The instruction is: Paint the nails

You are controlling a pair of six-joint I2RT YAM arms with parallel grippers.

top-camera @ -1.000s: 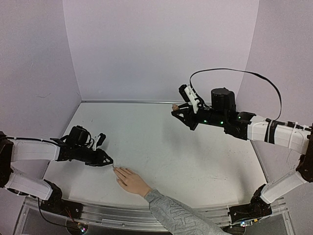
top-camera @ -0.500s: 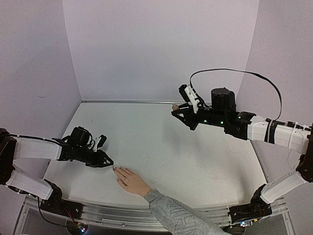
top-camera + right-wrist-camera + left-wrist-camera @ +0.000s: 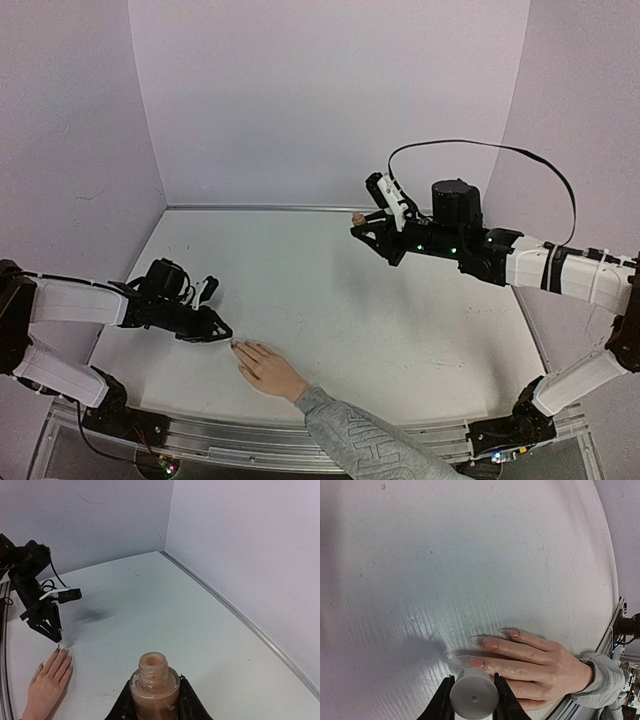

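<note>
Nails (image 3: 482, 641) on a person's hand (image 3: 535, 662), long, pale and glossy, lie flat on the counter (image 3: 470, 555) near its front edge, left of centre. The fingers stretch toward the left arm (image 3: 80, 303), and a grey sleeve (image 3: 365, 440) covers the wrist. Assessment: the nails are small, stiff, smooth plates on a living hand and offer nothing to grip. Only the soft brush should meet them, lightly, drawn from base to tip; the skin alongside would smear easily. The left jaws are pinched on a white brush cap (image 3: 473, 696), held low and just beside the fingertips. The cap hides the bristles in the left wrist view, so contact with a nail cannot be confirmed. The left arm reaches in low from the left, forearm nearly level, wrist angled down toward the hand. The right arm (image 3: 520, 262) is extended well apart, its gripper over the back of the counter just right of centre. Its jaws are clamped round an open bottle (image 3: 155, 682) of tan polish, upright and uncapped, which appears held clear of the surface.
</note>
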